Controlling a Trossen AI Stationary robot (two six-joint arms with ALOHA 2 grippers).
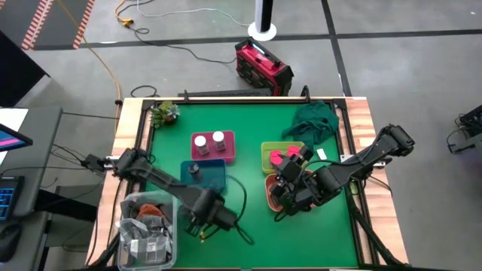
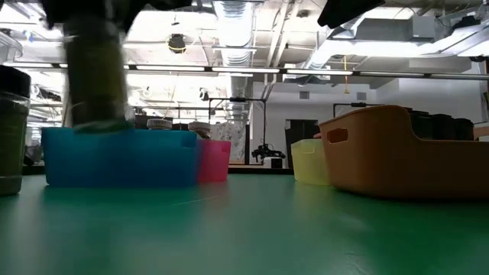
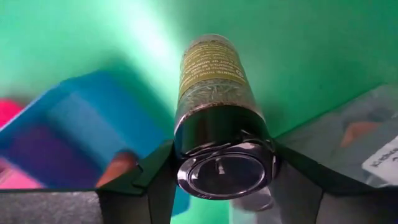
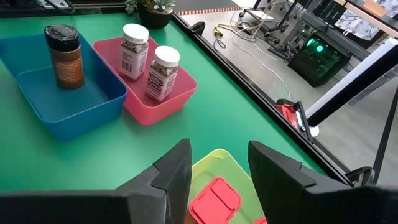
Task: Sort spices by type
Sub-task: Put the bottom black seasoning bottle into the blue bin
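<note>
My left gripper (image 3: 224, 177) is shut on a glass spice jar (image 3: 211, 74) with a dark cap, green flakes and a yellow label, on the near side of the blue tray (image 1: 205, 177), which holds one dark-capped jar (image 4: 64, 56). Two white-capped jars (image 4: 149, 62) stand in the pink tray (image 1: 213, 147). My right gripper (image 4: 217, 165) is open above the yellow-green tray (image 1: 280, 156), over a pink box (image 4: 214, 199). It touches nothing. Dark things (image 2: 443, 126) sit in the salmon tray (image 2: 397, 153). My left gripper pinches the jar's dark cap (image 3: 221, 134) between its two fingers (image 3: 158, 180), one on each side, with the jar body reaching away below them. In the low view the jar (image 2: 95, 76) hangs clear of the table, in front of the blue tray.
A clear bin of clutter (image 1: 147, 229) stands at the near left corner, close to my left gripper. A green cloth (image 1: 312, 124) and a small plant (image 1: 164, 113) lie along the far edge. Another dark-topped jar (image 2: 9, 130) shows at the low view's left edge.
</note>
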